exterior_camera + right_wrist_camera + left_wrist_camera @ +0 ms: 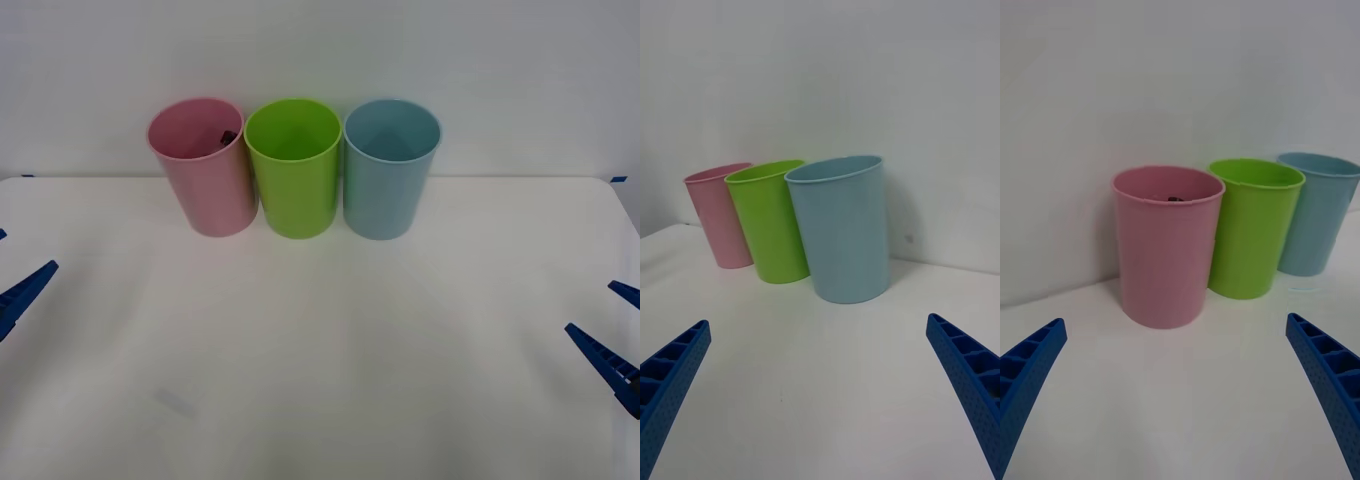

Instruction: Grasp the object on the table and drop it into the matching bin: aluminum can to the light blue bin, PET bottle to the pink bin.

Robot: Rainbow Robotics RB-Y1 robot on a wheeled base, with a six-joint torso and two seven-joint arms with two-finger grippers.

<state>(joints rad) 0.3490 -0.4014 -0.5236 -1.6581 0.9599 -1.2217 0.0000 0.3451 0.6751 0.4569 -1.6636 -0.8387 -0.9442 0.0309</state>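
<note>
Two grippers, left (12,290) moving and right (612,340) resting, have fingers apart at the table's (320,380) 9 and 3 o'clock edges, while the bottle's black cap (228,137) shows inside the pink bin (205,170) at 11 o'clock, nearer the left arm, its axis unreadable.

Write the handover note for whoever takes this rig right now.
Left gripper: open, holding nothing, moving at the table's left edge.
Right gripper: open, holding nothing, parked at the right edge.
Bins stand in a row at the back: pink bin, green bin, light blue bin.
Done: a dark object, apparently the bottle's cap, sits inside the pink bin.
Left: nothing seems to remain to sort.
</note>
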